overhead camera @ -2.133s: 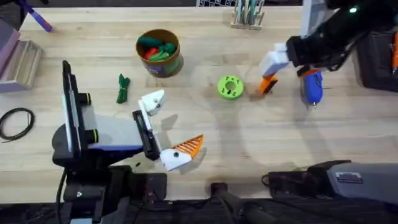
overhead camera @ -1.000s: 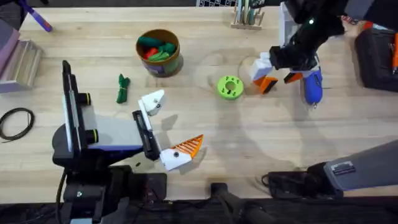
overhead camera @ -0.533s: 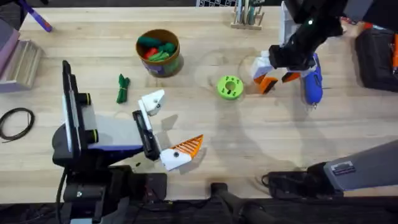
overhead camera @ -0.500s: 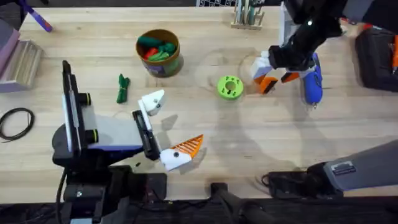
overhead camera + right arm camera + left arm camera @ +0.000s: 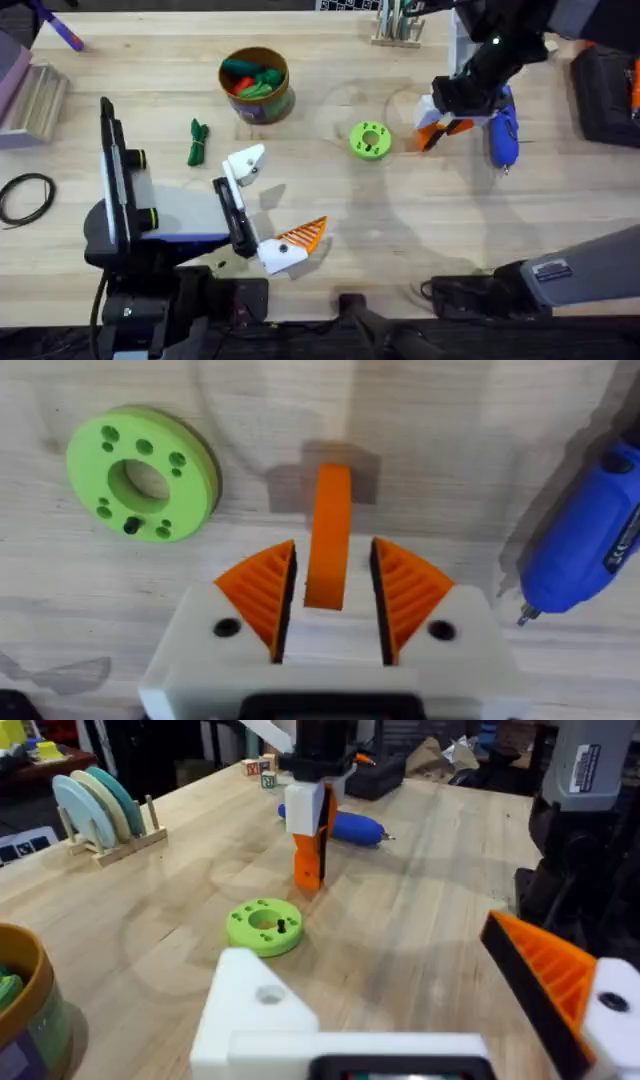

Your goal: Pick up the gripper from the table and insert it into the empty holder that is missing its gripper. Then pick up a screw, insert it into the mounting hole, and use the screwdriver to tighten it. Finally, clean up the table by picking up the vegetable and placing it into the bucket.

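Two arms are at the desk (image 5: 400, 240). The right gripper (image 5: 328, 585) is far over on the right side, pointing down. Its orange ribbed pads (image 5: 262, 592) are open around the orange gripper piece (image 5: 328, 535), which stands upright between them with its lower end at the wood. Just beside it lie the blue screwdriver (image 5: 503, 135) on one side and a lime-green disc (image 5: 370, 140) on the other. The left gripper (image 5: 275, 200) rests low near the front edge, spread wide, with one orange finger (image 5: 300, 238) fitted and the bare white holder (image 5: 245, 165) opposite. The dark-green vegetable (image 5: 197, 142) lies on the wood between the left arm and the bucket (image 5: 265, 108), apart from both.
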`<state>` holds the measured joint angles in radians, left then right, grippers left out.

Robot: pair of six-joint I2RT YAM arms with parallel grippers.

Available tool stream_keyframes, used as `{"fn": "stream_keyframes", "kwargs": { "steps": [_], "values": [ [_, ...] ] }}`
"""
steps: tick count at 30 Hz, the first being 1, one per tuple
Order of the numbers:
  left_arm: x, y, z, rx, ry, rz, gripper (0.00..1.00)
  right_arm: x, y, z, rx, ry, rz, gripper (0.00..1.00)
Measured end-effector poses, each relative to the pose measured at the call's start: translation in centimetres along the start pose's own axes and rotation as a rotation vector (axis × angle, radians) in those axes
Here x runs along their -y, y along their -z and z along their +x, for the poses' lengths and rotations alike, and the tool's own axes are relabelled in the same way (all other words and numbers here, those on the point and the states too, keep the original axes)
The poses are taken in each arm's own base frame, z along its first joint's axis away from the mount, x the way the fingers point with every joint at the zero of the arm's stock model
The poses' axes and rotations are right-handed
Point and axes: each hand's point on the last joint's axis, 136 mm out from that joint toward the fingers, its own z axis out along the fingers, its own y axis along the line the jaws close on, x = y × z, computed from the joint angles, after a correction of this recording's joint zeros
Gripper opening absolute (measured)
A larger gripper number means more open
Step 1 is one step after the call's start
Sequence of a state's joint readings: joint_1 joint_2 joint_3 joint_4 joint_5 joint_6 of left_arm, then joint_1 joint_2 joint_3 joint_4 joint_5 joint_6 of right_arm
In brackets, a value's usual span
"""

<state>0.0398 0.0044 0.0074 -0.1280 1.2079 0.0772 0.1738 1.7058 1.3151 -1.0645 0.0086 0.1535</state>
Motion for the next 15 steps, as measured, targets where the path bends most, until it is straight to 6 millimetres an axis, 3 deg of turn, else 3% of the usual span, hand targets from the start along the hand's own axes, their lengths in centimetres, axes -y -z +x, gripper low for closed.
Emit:
{"fn": "stream_keyframes", "kwargs": {
  "steps": [6, 9, 10, 15],
  "values": [
    [0.01, 0.0, 0.0, 0.0, 0.0, 0.0, 0.985, 0.0, 0.0, 0.02, -0.001, 0.0, 0.0, 0.316],
    [0.0, 0.0, 0.0, 0.0, 0.0, 0.0, 0.985, -0.04, 0.0, 0.03, -0.001, -0.002, -0.002, 0.052],
    [0.0, 0.0, 0.0, 0.0, 0.0, 0.0, 0.985, -0.04, 0.0, 0.03, -0.001, -0.003, -0.002, 0.02],
    [0.0, 0.0, 0.0, 0.0, 0.0, 0.0, 0.985, -0.04, 0.0, 0.03, -0.001, -0.003, -0.002, 0.015]
  ]
}}
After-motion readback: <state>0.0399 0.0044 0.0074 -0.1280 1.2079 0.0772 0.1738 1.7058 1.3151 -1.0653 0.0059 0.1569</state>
